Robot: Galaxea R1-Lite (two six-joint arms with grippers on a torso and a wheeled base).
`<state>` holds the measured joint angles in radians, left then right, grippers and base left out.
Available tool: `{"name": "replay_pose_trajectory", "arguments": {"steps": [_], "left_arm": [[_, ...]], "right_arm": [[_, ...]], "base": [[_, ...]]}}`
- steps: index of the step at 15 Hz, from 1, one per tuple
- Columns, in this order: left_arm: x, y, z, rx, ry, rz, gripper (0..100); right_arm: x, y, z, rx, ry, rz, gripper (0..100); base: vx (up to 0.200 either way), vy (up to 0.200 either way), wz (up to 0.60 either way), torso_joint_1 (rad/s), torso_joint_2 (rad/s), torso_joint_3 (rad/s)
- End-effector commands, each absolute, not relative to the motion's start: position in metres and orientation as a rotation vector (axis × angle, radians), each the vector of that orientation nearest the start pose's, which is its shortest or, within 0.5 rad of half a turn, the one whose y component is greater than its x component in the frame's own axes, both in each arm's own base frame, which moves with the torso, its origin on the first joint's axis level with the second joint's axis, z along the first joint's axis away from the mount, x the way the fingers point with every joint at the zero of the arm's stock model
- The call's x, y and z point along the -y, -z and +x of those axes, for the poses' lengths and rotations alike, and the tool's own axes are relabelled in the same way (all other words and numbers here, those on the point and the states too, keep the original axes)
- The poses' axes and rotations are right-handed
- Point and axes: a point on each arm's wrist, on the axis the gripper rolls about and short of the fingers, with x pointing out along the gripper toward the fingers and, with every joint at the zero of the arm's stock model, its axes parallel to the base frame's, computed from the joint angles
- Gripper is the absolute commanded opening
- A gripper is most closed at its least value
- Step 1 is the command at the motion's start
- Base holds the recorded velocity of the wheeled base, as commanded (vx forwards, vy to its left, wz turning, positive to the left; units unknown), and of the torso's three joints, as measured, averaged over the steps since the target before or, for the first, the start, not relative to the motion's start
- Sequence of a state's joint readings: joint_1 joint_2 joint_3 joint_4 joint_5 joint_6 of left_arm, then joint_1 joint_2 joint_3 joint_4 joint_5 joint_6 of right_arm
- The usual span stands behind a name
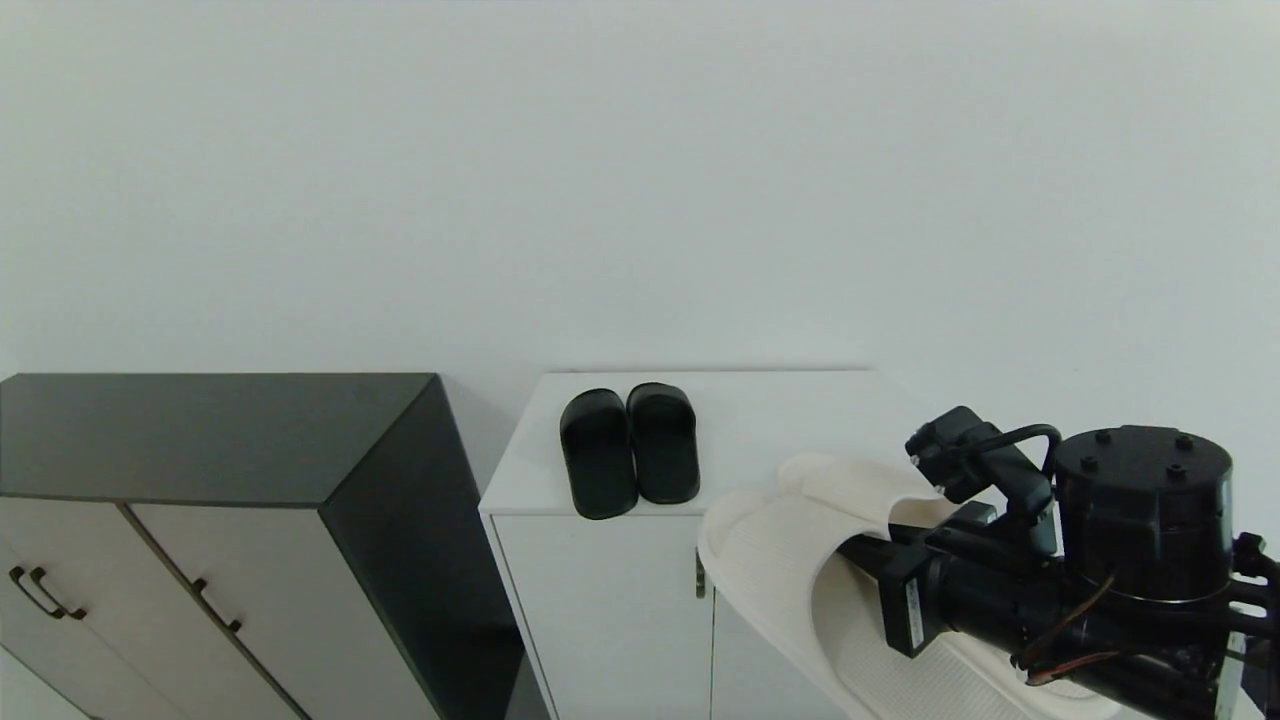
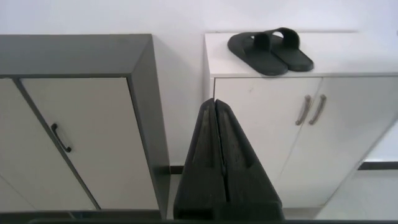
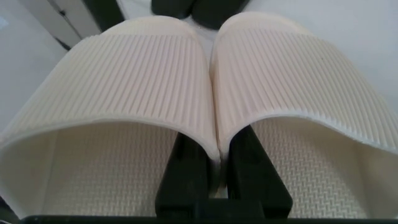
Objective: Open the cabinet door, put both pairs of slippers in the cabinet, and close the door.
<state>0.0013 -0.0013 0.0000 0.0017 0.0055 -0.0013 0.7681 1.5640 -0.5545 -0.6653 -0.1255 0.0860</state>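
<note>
Right gripper (image 3: 216,155): one finger sits inside each white slipper, pinching the pair's adjoining strap walls together.
White slippers (image 1: 780,560): carried as a pair at the near right, in front of the white cabinet's right door.
Left gripper (image 2: 215,109): fingers pressed together with nothing between them, well apart from both cabinets.
Black slippers (image 1: 628,450): side by side on the left part of the white cabinet's top, untouched.
White cabinet (image 1: 600,610): both doors shut.
Grey cabinet (image 1: 220,430): far left, doors shut.
Progress: judged early. One pair is in hand, no door is open and nothing is stowed. Opening, both stowings and closing remain.
View differences: the left wrist view shows both door handles (image 2: 311,109) where the doors meet. The head view has the white slippers across that spot. The right wrist view shows the pinch itself.
</note>
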Motion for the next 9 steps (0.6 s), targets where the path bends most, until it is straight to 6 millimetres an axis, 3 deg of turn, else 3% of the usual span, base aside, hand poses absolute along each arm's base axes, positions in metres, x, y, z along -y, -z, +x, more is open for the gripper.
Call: {"name": "replay_pose_trajectory", "arguments": {"steps": [1, 9], "left_arm": [[-0.0001, -0.0753, -0.0228, -0.002, -0.008, -0.002, 0], [-0.0001, -0.0753, -0.0228, -0.002, -0.008, -0.002, 0]], "right_arm": [[-0.1752, -0.1506, 0.1854, -0.366, -0.617, -0.083, 0], [-0.1729, -0.1422, 0.183, -0.385, -0.622, -0.136, 0]], "base": [[0.0, 0.0, 0.0, 0.0, 0.0, 0.0], [0.0, 0.0, 0.0, 0.0, 0.0, 0.0]]}}
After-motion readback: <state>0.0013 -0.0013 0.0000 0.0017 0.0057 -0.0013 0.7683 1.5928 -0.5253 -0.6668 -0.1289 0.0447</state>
